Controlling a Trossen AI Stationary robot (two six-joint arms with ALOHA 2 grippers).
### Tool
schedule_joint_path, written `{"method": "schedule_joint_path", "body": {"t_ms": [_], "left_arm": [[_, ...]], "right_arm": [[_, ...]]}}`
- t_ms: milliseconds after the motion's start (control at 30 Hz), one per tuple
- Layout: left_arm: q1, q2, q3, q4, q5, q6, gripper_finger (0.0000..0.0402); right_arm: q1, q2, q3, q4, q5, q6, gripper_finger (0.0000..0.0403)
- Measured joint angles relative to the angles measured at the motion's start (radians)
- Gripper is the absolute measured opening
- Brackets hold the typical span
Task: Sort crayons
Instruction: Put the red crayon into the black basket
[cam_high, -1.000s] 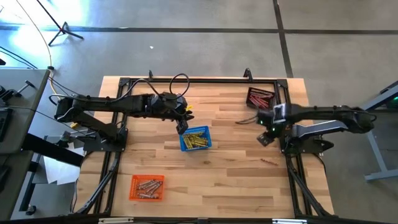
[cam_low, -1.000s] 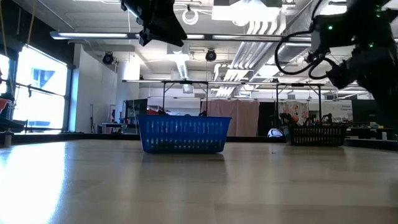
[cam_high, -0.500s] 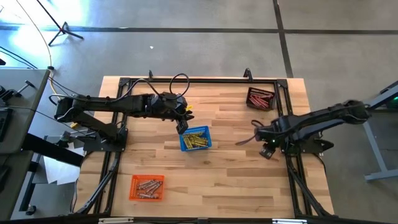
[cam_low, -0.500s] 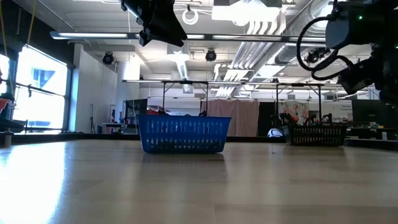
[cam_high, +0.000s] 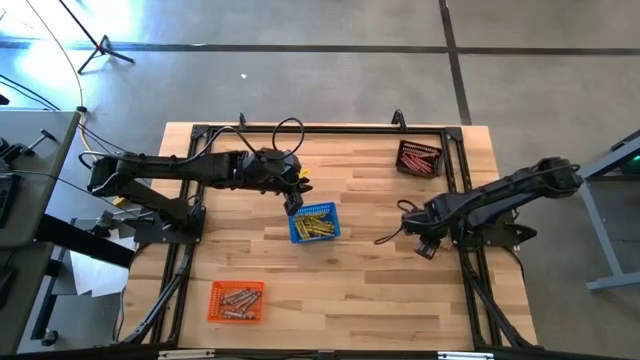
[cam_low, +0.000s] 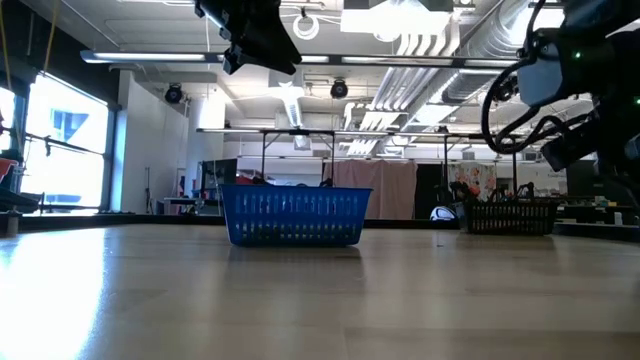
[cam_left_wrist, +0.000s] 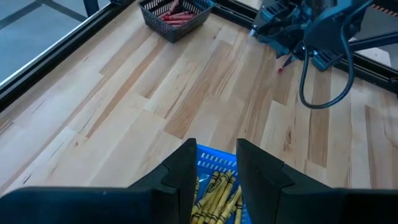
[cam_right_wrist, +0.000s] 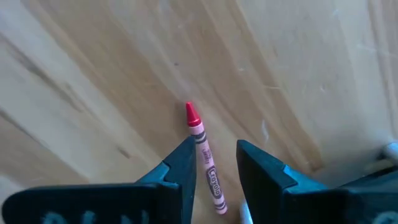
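From above, your left gripper (cam_high: 294, 205) hovers with fingers apart over the blue mesh basket (cam_high: 314, 223) of yellow crayons (cam_high: 318, 222). Your right wrist view shows the right gripper (cam_right_wrist: 211, 163) parted, straddling a single red wax crayon (cam_right_wrist: 204, 156) lying on the light wooden table (cam_right_wrist: 93, 74).

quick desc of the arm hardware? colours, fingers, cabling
Two dark, near-black jointed arms. The left gripper and right gripper each have two flat, angular black fingers. A loose black cable loops above the left arm's wrist, and another loops by the right arm's wrist. The right wrist housing is bluish-grey with small green lights.
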Motion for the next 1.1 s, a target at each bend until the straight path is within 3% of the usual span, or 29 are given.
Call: {"method": "schedule_joint_path", "body": {"t_ms": [767, 900, 1100], "left_arm": [[0.000, 0.000, 0.000, 0.002, 0.000, -0.010, 0.0099], [0.000, 0.000, 0.000, 0.002, 0.000, -0.010, 0.0099], [-0.001, 0.000, 0.000, 0.001, 0.000, -0.009, 0.0099]], "right_arm": [[-0.087, 0.046, 0.000, 0.007, 0.016, -0.111, 0.0099], [-0.100, 0.050, 0.000, 0.022, -0.021, -0.108, 0.0099], [-0.101, 0.133, 0.006, 0.056, -0.030, -0.089, 0.0099]]}}
